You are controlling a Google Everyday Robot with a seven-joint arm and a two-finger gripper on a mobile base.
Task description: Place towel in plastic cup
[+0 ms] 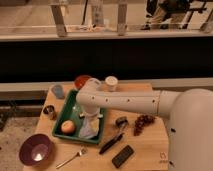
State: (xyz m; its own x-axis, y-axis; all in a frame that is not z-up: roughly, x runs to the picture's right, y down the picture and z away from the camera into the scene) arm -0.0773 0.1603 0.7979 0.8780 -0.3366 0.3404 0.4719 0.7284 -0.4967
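A white crumpled towel (90,129) lies in the green tray (66,111), at its right front part. My gripper (90,118) points down right on top of the towel, at the end of my white arm (125,102) that reaches in from the right. A translucent bluish plastic cup (57,91) stands upright on the table behind the tray's left corner, well apart from the gripper.
An orange fruit (68,127) lies in the tray. A red bowl (81,80) and a white cup (111,82) stand at the back. A metal can (49,111), purple bowl (35,149), fork (72,157), black tool (112,141), black block (123,156) and grapes (144,121) lie around.
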